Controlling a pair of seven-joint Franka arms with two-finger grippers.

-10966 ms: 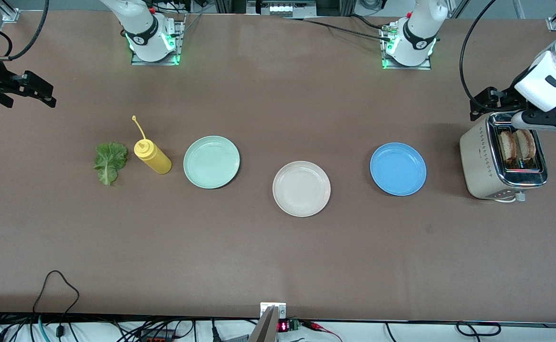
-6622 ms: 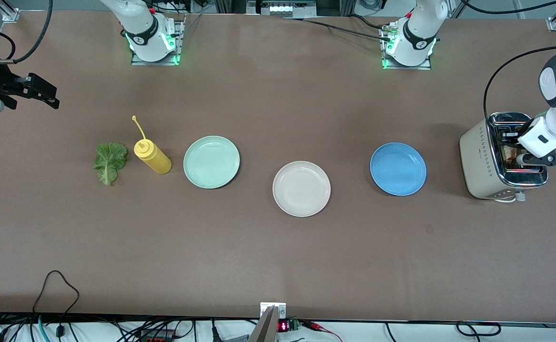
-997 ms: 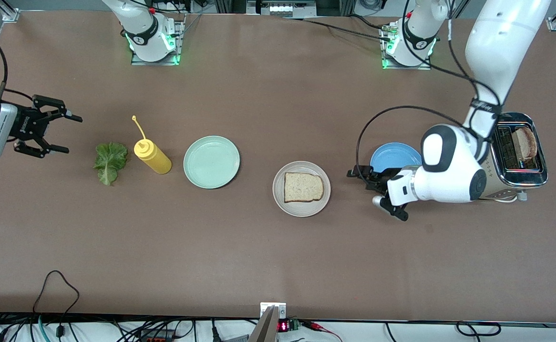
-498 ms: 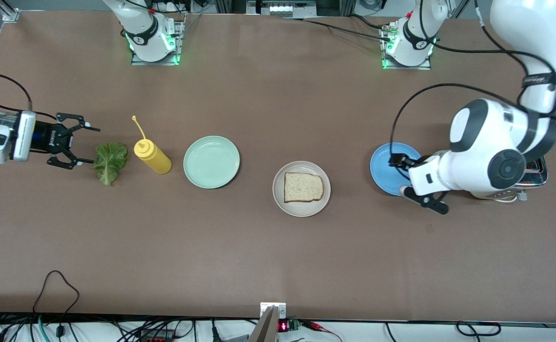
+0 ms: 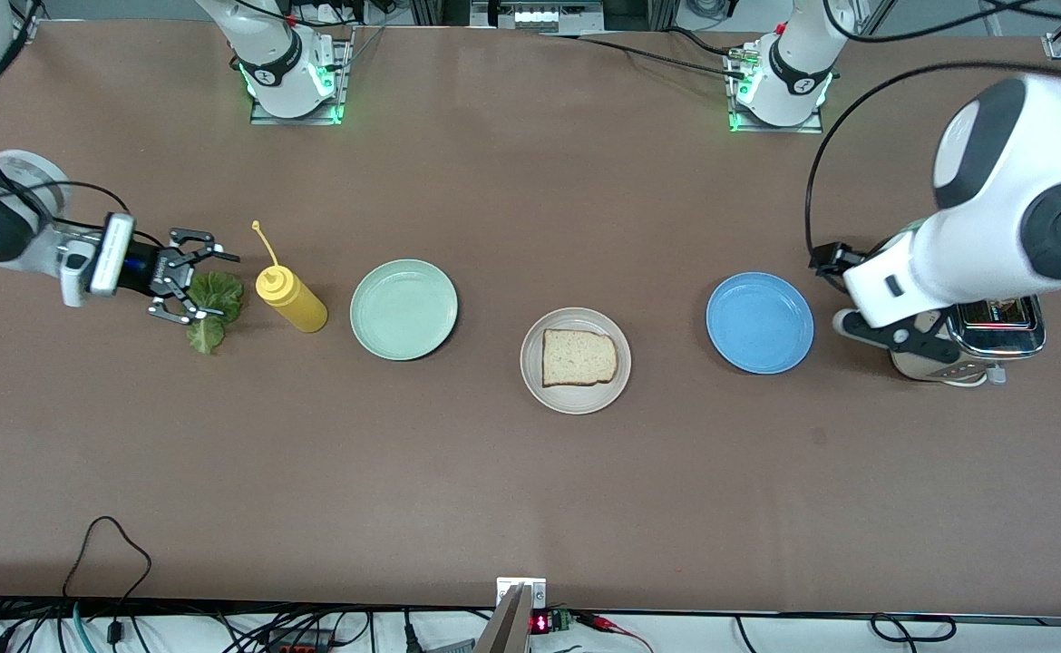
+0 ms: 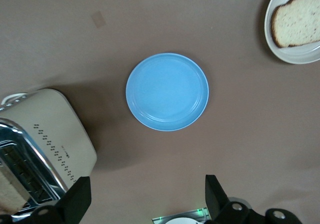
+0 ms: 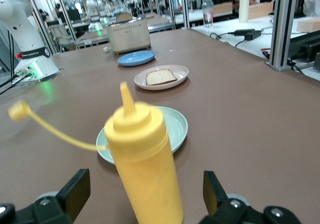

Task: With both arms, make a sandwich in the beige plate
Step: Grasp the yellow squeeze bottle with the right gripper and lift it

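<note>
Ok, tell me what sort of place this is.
Most likely a robotics lab, not a kitchen. Two arms are bolted to a brown table with loose cables along its edge. The right wrist view shows aluminium framing, more benches with people, and another robot arm farther back.

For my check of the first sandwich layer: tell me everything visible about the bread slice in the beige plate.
The bread slice is squarish, pale and speckled, with a thin darker crust and one gently domed edge. It lies flat inside the beige plate, within the raised rim, with bare plate showing all round. Nothing is on top of it, and neither gripper is near it. It looks whole and lightly toasted.
</note>
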